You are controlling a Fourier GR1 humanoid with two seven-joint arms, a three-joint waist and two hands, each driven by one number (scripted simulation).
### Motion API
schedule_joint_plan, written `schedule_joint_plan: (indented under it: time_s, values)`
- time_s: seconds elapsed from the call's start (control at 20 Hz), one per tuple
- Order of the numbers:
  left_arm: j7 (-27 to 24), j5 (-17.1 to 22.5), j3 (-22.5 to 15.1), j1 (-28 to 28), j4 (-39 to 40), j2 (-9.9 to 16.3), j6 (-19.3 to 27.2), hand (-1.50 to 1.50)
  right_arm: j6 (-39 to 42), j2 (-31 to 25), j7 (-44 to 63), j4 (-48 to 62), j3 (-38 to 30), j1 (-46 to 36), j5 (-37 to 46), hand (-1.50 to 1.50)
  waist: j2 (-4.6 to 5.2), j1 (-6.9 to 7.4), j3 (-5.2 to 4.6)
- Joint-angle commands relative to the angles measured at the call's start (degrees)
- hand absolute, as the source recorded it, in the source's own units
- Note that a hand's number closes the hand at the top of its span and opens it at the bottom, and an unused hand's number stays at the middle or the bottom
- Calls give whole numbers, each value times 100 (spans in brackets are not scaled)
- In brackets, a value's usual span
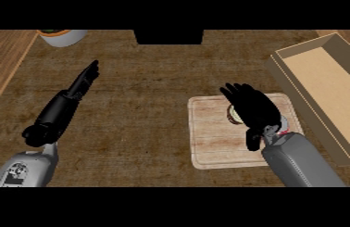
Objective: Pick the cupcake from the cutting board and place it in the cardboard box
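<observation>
Right robot hand (pixel 252 108) hovers spread wide over the cupcake (pixel 234 115) on the cutting board (pixel 213 142).

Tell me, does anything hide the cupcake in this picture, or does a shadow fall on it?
Head view: the right hand covers most of the cupcake, only a pale edge showing at its left; the cutting board is evenly lit, with no distinct shadow or glare visible.
</observation>
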Motion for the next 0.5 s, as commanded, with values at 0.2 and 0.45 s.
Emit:
schedule_joint_plan:
  time_s: [0.2,0.45]
  values:
    - [46,-237,190,-505,480,-176,-127,0,-429,337,-420,955,-202,-192,530,-150,9,-12,1]
    - [137,-185,350,-366,246,-225,-325,0,-250,518,-232,927,-392,-185,839,-150,1,-10,0]
